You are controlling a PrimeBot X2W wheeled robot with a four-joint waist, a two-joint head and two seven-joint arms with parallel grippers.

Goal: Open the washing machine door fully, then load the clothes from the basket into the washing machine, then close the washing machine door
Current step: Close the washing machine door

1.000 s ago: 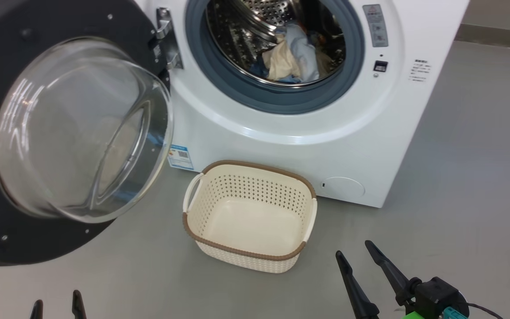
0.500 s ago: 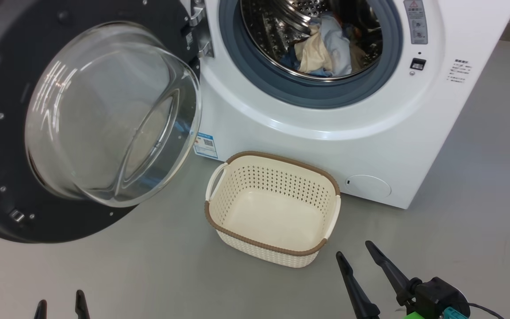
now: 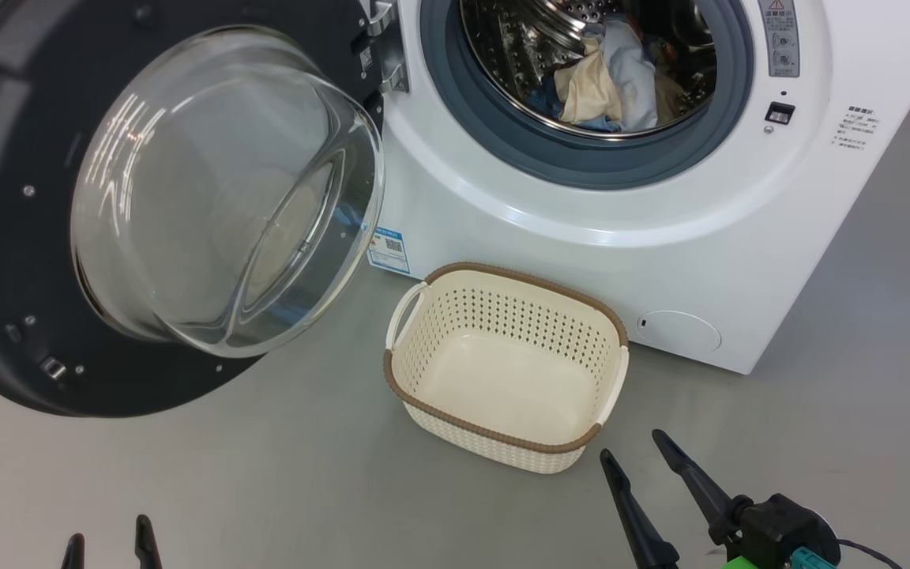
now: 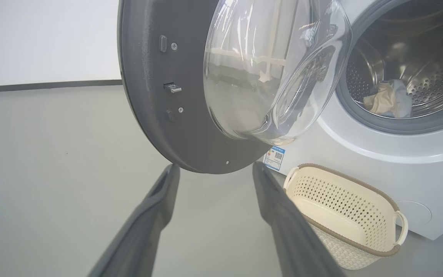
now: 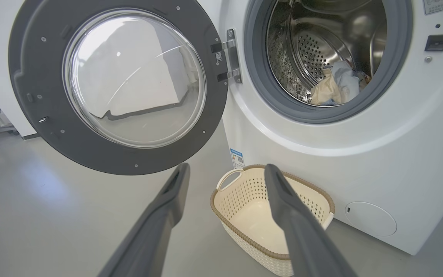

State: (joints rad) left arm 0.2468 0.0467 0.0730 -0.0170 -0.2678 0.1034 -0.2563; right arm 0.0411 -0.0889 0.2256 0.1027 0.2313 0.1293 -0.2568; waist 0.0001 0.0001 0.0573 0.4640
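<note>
**Door.** The washing machine door point(image 3: 186, 197) stands swung wide on its hinge, at 9 o'clock from the drum opening. Its glass bowl faces out into the room. I judge the opening step done.

**Load.** The clothes point(image 3: 609, 83) lie heaped in the drum of the washing machine point(image 3: 581, 261), low in the opening toward 6 o'clock. A cream-beige piece and a light blue one are plain to see, with darker blue showing beneath them. Nothing hangs over the grey rubber ring.

**Basket.** The basket point(image 3: 502, 438) sits on the floor just in front of the machine, at 6 o'clock below the opening. Its bottom is bare, with no garment in it. I judge the loading step done.

**Grippers.** In the head view the left gripper point(image 3: 106, 533) shows at 7 o'clock and the right gripper point(image 3: 630, 444) at 5 o'clock. Both are well back from the machine. Each wrist view shows its own fingers spread wide with nothing between them. Neither gripper touches the door, the basket or the machine.

**Outstanding.** Only the closing of the door is left. By my reading, the left gripper is the nearer to the door's free edge. The door must swing from 9 o'clock across to the opening until its catch meets the latch socket point(image 3: 779, 112) at 3 o'clock on the machine's face. The basket lies low and appears clear of that swing, though I cannot be certain from these views.
</note>
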